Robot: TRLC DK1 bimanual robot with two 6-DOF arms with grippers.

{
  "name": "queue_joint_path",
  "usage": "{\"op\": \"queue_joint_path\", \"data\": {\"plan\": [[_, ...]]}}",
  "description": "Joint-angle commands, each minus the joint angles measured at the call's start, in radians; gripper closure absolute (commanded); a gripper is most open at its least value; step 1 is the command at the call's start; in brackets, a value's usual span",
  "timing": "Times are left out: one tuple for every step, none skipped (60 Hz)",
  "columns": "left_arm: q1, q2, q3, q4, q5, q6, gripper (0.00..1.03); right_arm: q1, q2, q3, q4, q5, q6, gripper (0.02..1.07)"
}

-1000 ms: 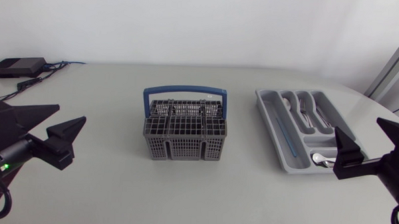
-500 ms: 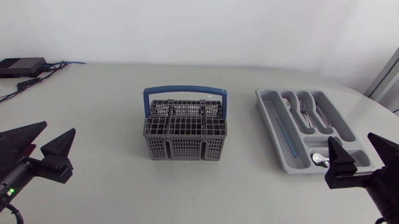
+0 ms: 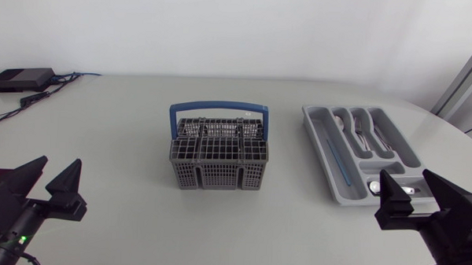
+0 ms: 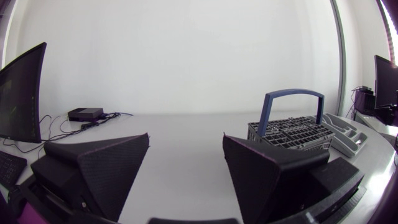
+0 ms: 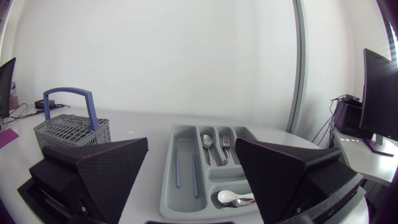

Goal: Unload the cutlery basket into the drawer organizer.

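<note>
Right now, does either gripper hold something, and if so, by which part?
Nothing is held. The left gripper and the right gripper are both open and empty, apart from the basket and the organizer.

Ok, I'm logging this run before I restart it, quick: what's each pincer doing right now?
Left pincer: open, holding nothing.
Right pincer: open, holding nothing.
</note>
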Motion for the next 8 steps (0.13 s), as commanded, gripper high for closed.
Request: {"op": "queue_joint_path", "data": {"plan": [[0.007,-0.006,-0.021,0.016,-0.009,-0.025,0.04,0.007,-0.006,-0.02,0.018,0.009,0.029,0.06],[0.007,-0.006,-0.021,0.016,-0.009,-0.025,0.04,0.007,-0.006,-0.02,0.018,0.009,0.029,0.06],[0.007,-0.006,-0.021,0.016,-0.009,-0.025,0.04,0.007,-0.006,-0.02,0.018,0.009,0.029,0.06],[0.007,-0.006,-0.021,0.016,-0.009,-0.025,0.04,0.007,-0.006,-0.02,0.018,0.009,0.029,0.06],[0.007,-0.006,-0.021,0.016,-0.009,-0.025,0.04,0.007,-0.006,-0.02,0.018,0.009,0.029,0.06],[0.007,-0.006,-0.021,0.016,-0.009,-0.025,0.04,0.007,-0.006,-0.02,0.018,0.009,0.029,0.06],[0.007,-0.006,-0.021,0.016,-0.009,-0.025,0.04,0.007,-0.006,-0.02,0.018,0.009,0.029,0.06],[0.007,-0.006,-0.021,0.016,-0.009,-0.025,0.04,0.007,-0.006,-0.02,0.018,0.009,0.029,0.06]]}}
